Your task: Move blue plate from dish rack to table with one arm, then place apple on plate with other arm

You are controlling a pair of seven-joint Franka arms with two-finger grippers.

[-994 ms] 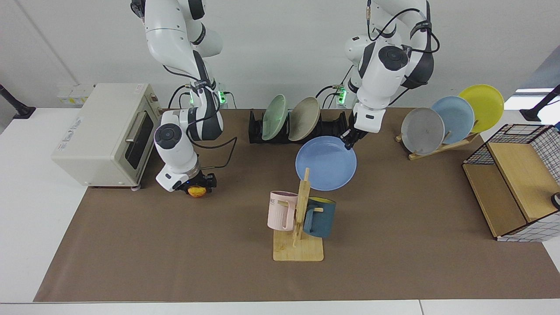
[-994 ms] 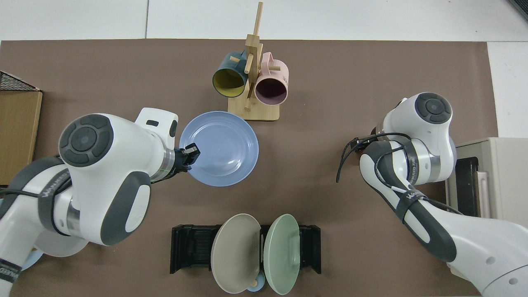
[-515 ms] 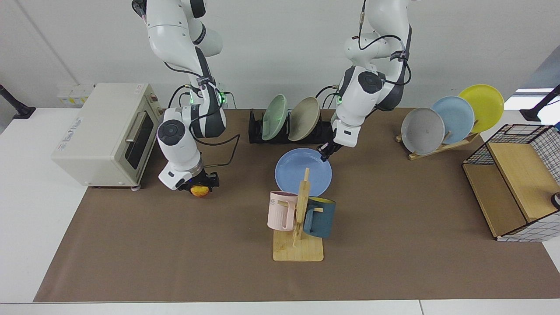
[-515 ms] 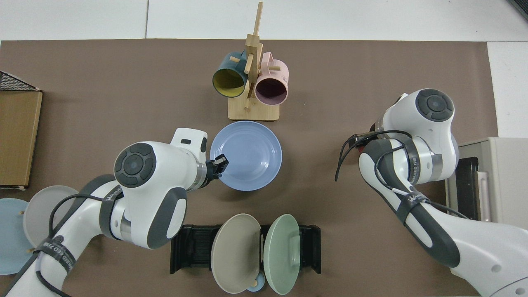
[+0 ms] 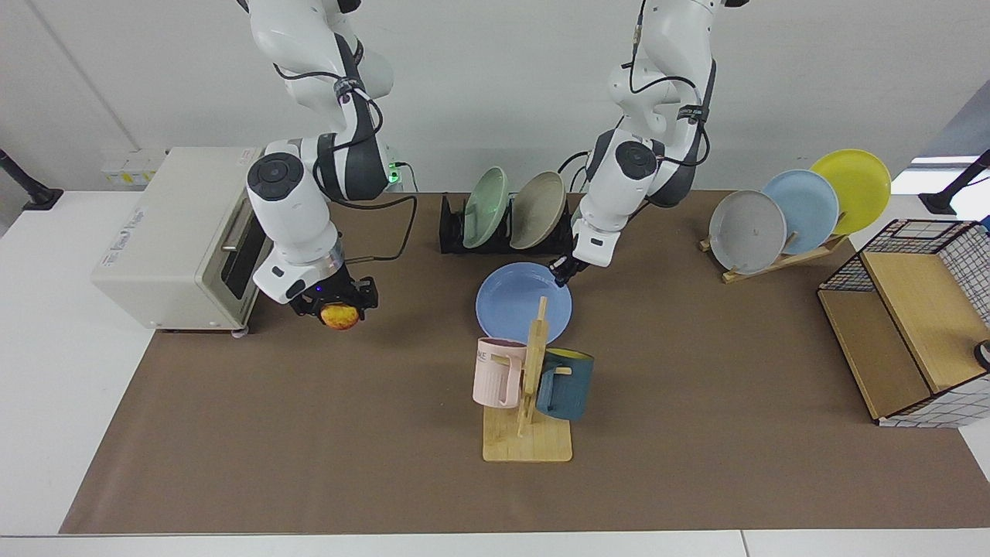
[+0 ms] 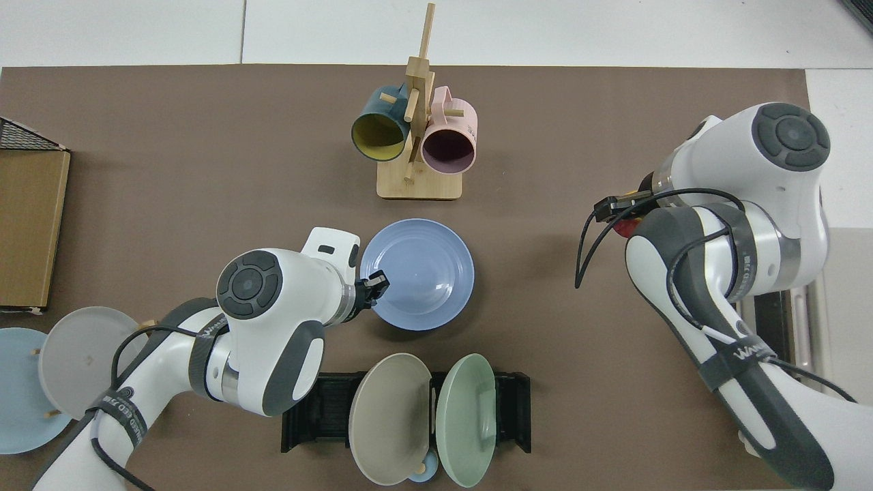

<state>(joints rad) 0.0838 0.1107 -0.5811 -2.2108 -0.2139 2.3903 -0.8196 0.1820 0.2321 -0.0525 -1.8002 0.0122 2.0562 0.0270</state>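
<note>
Brown-matted counter carries the blue plate, its 2 o'clock rim pinched by the left tool. Right tool grips the apple aloft.

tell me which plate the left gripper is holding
The blue plate, lying flat on the mat with the left gripper pinching its rim; the other plates all stand on edge in racks.
</note>
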